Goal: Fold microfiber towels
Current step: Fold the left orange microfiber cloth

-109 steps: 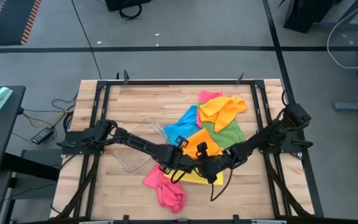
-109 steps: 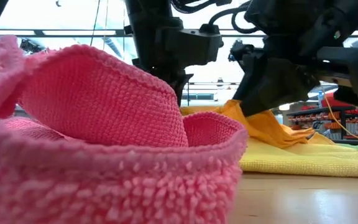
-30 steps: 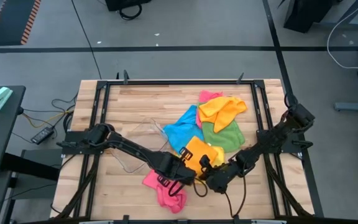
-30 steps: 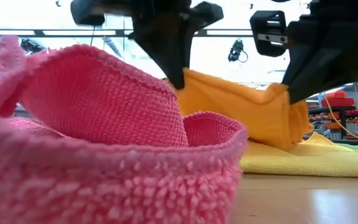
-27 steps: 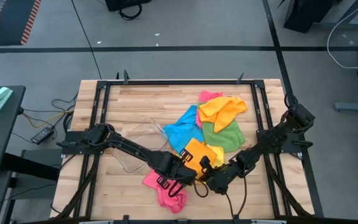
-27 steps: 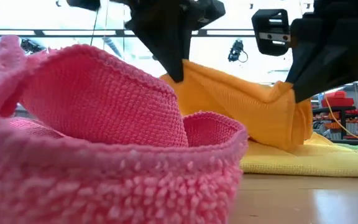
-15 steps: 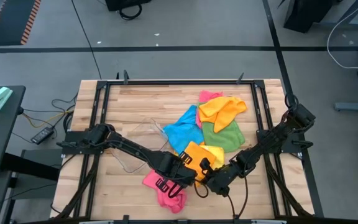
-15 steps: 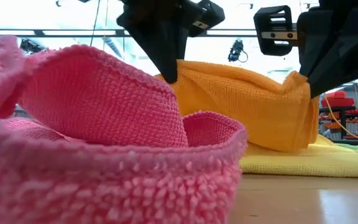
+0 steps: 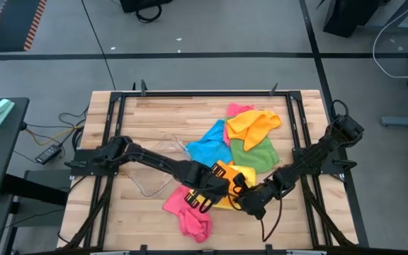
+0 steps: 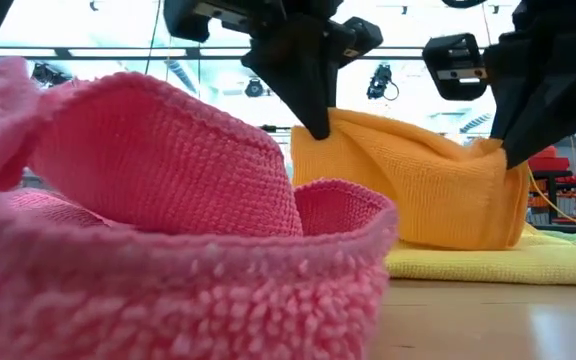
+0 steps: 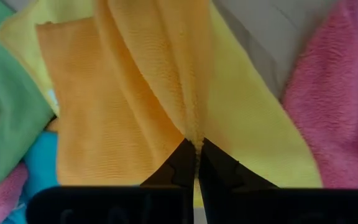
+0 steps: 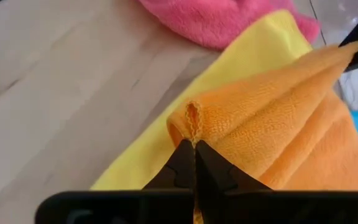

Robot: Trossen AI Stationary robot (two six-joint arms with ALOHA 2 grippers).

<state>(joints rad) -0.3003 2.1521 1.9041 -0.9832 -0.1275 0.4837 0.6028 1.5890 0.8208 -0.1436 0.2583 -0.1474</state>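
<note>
Gripping the orange towel (image 10: 408, 185) by its corners, left pincer (image 10: 318, 128) and right pincer (image 10: 514, 155) each clamped tight on it, holding it raised over the yellow towel (image 10: 488, 262) beside the near pink towel (image 10: 148, 200).

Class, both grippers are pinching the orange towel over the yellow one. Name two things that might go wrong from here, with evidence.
1. The left gripper and right gripper each pinch only a thin edge of the orange towel, so a corner may slip out mid-fold.
2. The orange towel rests on the yellow towel; dragging it may pull the yellow one along and wrinkle it.
</note>
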